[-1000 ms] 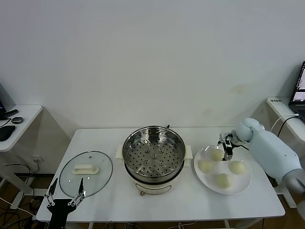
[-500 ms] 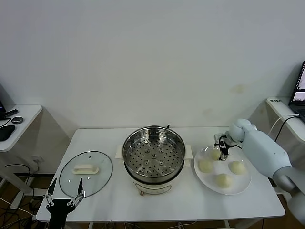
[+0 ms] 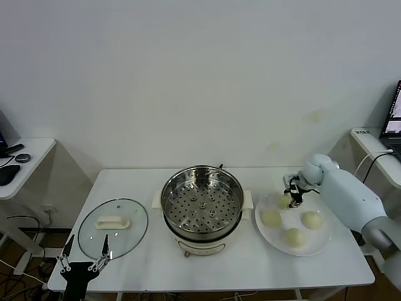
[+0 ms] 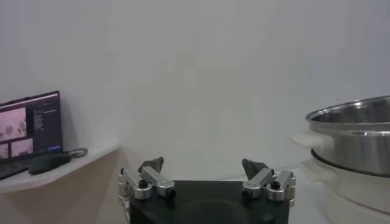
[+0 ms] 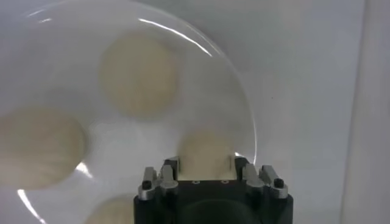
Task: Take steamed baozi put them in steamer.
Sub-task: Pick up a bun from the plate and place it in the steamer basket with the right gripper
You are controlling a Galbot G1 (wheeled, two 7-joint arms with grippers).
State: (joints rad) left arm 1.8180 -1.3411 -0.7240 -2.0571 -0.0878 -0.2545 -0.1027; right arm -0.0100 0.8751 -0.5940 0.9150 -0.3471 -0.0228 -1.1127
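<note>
My right gripper [image 3: 292, 195] sits over the far side of the white plate [image 3: 316, 243], and in the wrist view its jaws flank one steamed baozi [image 5: 204, 152], pads against its sides, so I judge I am grasping that bun, gently, since soft dough dents easily. Three more buns lie beyond my jaws on the same plate, apart from each other, which leaves room to reach each one alone. The steamer [image 3: 202, 199] stands off to my jaws' left, lidless, its perforated basket bare and ready; the glass lid [image 3: 113, 227] rests flat farther left. My left gripper [image 3: 84, 256] hangs released near the table's front edge, idle.
</note>
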